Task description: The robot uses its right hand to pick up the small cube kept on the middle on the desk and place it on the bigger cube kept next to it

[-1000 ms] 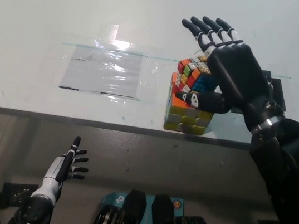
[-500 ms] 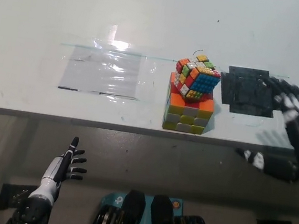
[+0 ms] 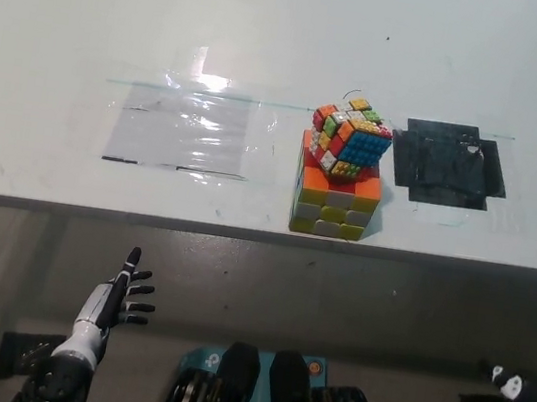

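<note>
— Hanging below the table (image 3: 71, 172) edge at lower left, the left hand (image 3: 111, 304) is seen with fingers spread, holding nothing.

— The right hand (image 3: 522, 396) is barely seen at the lower right edge; its state cannot be told.

— The small cube (image 3: 352, 136) is seen tilted atop the bigger cube (image 3: 336, 199), beside a black patch (image 3: 451, 163).

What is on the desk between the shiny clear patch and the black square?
In the head view, the bigger cube sits between the clear patch and the black square, with the small cube tilted on top of it.
</note>
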Robot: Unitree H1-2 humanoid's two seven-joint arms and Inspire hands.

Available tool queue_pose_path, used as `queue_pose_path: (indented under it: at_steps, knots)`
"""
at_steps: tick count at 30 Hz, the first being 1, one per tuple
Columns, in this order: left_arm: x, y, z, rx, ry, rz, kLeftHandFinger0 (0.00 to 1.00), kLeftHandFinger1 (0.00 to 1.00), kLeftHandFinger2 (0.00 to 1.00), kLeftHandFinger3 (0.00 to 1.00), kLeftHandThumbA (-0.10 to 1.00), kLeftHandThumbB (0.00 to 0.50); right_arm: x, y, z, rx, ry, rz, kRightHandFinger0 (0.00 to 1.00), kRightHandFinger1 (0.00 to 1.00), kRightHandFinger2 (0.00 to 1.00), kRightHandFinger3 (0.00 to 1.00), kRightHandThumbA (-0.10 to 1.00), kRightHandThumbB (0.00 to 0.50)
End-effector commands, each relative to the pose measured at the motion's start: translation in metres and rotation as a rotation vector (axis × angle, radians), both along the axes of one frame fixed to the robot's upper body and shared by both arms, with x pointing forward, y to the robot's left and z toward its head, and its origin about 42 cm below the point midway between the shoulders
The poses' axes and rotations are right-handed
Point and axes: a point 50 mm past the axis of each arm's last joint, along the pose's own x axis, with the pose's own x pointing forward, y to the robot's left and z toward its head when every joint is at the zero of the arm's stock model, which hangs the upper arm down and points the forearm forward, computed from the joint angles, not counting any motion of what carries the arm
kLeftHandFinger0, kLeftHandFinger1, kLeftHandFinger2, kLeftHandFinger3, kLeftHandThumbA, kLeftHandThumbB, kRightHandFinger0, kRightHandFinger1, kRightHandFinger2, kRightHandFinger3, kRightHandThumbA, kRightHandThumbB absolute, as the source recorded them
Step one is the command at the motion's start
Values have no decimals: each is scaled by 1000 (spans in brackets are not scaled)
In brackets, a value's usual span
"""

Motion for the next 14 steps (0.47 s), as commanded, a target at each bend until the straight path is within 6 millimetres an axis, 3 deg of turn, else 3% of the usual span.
queue_pose_path:
  at_steps: [1,3,5,6,7,8,9,10,11,12,14]
  knots:
    - [13,4,15,19,-67,-11,679,659,778,825,1000,165,10,-5,-22,69,-90,-88,1000,1000,1000,1000,842,306]
    - [14,3,14,7,-63,3,698,682,799,848,1000,167,22,-7,-40,101,-95,-126,1000,1000,1000,1000,769,299]
    - [14,3,14,6,-62,4,701,685,802,852,1000,169,23,-7,-42,105,-100,-130,1000,1000,1000,1000,762,291]
    - [13,3,15,7,-64,5,709,691,808,856,1000,148,30,-3,-54,158,-71,-161,1000,1000,1000,1000,693,233]
    - [14,2,15,6,-63,6,708,689,805,852,1000,149,30,-2,-55,165,-70,-165,984,1000,1000,1000,666,213]
    - [13,2,15,1,-67,12,663,650,763,794,1000,142,33,1,-58,211,-74,-182,881,950,1000,1000,499,162]
    - [13,2,15,1,-68,11,663,648,762,790,1000,142,34,3,-60,241,-84,-182,847,915,979,1000,449,145]
    - [13,3,15,3,-68,1,686,670,788,824,1000,160,37,5,-65,300,-90,-201,733,774,860,1000,394,125]
    - [13,3,15,3,-68,1,689,672,790,827,1000,161,37,5,-66,301,-92,-201,705,738,827,1000,371,115]
    - [14,0,14,2,-65,1,706,682,796,830,1000,175,40,4,-67,343,-93,-219,606,633,763,1000,337,97]
    - [15,-1,14,1,-63,-2,713,679,789,824,1000,172,43,3,-70,360,-86,-239,595,623,734,1000,285,99]
